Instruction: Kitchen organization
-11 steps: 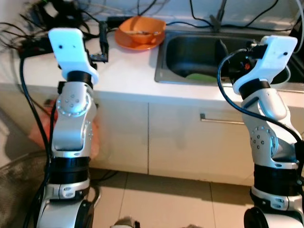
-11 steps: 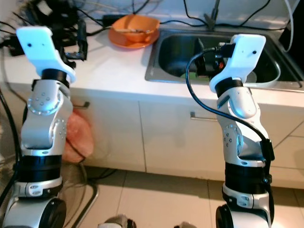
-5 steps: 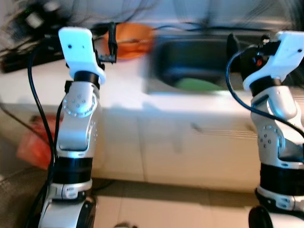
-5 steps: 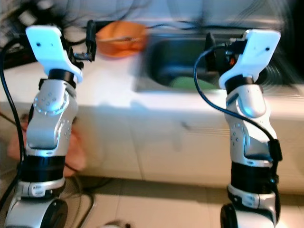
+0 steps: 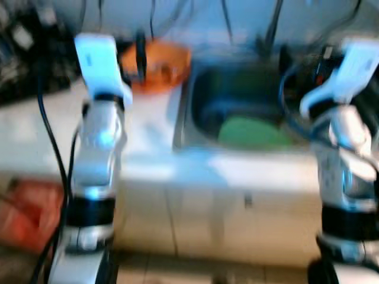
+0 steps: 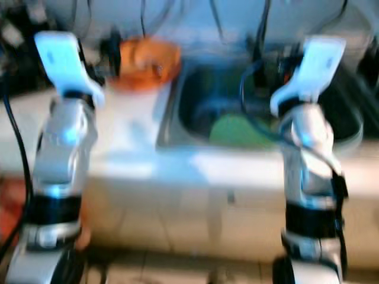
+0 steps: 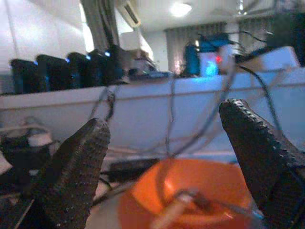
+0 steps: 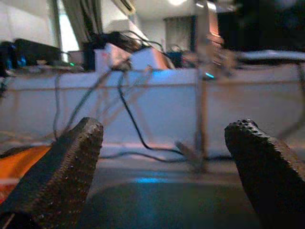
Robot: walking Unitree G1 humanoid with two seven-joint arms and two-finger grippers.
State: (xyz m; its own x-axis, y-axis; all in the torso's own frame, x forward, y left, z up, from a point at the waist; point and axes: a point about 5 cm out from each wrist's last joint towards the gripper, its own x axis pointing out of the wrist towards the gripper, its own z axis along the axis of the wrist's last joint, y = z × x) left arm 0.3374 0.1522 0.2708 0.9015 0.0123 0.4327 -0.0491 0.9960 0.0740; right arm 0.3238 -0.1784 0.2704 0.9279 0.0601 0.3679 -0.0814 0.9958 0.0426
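- Facing a blurred tabletop (image 5: pixel 148 127), both arms are raised.
- The left hand (image 7: pixel 167 167) is spread wide, empty, just before an orange bowl (image 7: pixel 190 195).
- The right hand (image 8: pixel 167 167) is spread wide, empty, above the sink (image 5: pixel 201 100), where a green item (image 5: pixel 251 131) lies.

Both my head views are smeared by motion; the worktop (image 5: pixel 148 127) edge and the cupboard fronts below it have no crisp lines; the green thing (image 5: pixel 251 131) in the sink (image 5: pixel 195 112) is a soft patch whose kind I cannot tell; a red shape (image 5: pixel 26 213) low on my left is cut by the edge and unreadable; in my left wrist view the orange bowl (image 7: pixel 190 191) runs off the frame, its contents too blurred to name; my fingers (image 7: pixel 71 171) there are cropped at their bases; cables behind the sink blur together.
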